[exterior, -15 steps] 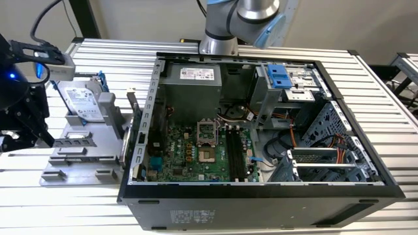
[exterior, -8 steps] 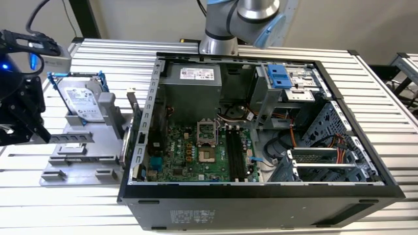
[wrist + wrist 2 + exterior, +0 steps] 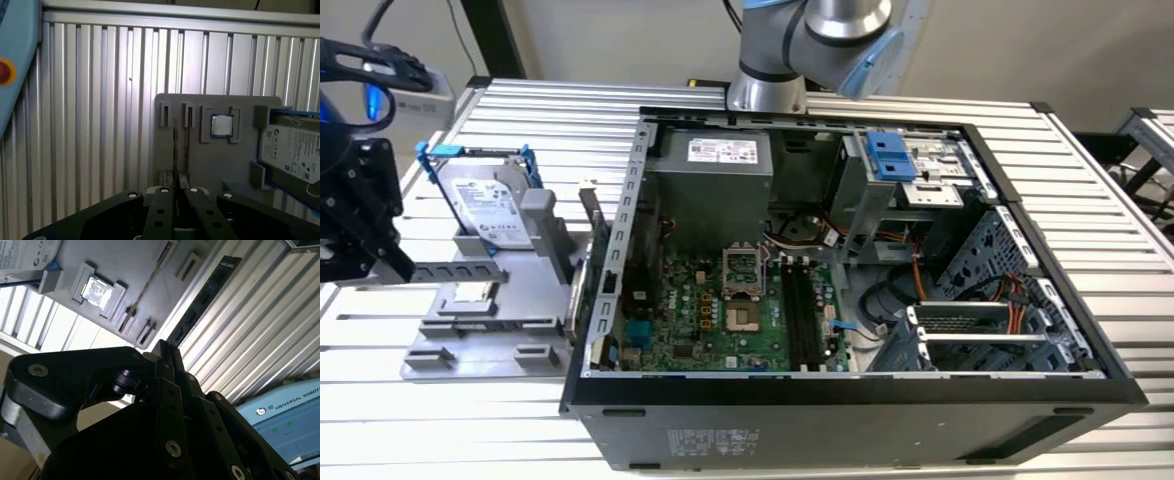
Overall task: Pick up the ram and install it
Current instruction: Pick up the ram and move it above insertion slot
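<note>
dark blue and thin, with little black chips in a row: the long flat ram (image 3: 202,299), grasped at one end by the black gripper (image 3: 167,347). fingers (image 3: 164,202) squeezed close together in both wrist views, with the thin stick between them. up in the air, pointing away from the fingers, with the flat grey plastic holder (image 3: 210,160) and the ribbed silver metal table (image 3: 100,125) behind it.

on the holder, in a square pocket, the small square silver-topped chip (image 3: 221,125). past the chip, at one end of the holder, the silver hard drive in its blue frame (image 3: 292,150), leaning up. two narrow slots near the chip, on the side away from the drive.

in the exterior view, holder close to the table's edge on the exterior view's left, with the gripper above that edge. just beside the holder, in the middle of the table, the big open black and grey computer case (image 3: 854,400). inside, flat on the bottom, a green board (image 3: 707,325) with long black slots (image 3: 807,315). ram well apart from those slots. behind the case, at the table's far edge, the silver and blue robot arm (image 3: 807,40).
</note>
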You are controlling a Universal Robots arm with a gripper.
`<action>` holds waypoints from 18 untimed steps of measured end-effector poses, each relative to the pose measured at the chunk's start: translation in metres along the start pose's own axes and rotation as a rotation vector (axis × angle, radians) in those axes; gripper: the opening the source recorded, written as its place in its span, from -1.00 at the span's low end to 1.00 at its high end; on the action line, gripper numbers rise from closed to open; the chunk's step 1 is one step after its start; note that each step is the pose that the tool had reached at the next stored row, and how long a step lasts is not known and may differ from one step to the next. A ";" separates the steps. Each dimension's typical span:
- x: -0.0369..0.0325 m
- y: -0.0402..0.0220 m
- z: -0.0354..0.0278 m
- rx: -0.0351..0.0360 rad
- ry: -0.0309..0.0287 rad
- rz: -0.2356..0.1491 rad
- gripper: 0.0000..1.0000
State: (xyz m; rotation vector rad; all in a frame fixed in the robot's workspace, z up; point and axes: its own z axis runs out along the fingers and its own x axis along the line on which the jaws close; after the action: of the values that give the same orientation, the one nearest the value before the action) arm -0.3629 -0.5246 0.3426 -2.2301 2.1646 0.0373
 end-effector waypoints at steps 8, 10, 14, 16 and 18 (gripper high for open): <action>-0.0007 -0.0001 -0.0160 0.0000 0.0000 0.000 -1.00; -0.0009 -0.0001 -0.0203 0.0000 0.0000 0.000 -1.00; -0.0012 -0.0002 -0.0287 -0.0048 -0.0001 0.000 -1.00; -0.0013 -0.0003 -0.0309 -0.0133 -0.0005 0.001 -1.00; -0.0014 -0.0003 -0.0332 -0.0225 -0.0007 0.001 -1.00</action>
State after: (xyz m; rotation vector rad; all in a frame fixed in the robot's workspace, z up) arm -0.3629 -0.5246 0.3759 -2.2404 2.1758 0.0628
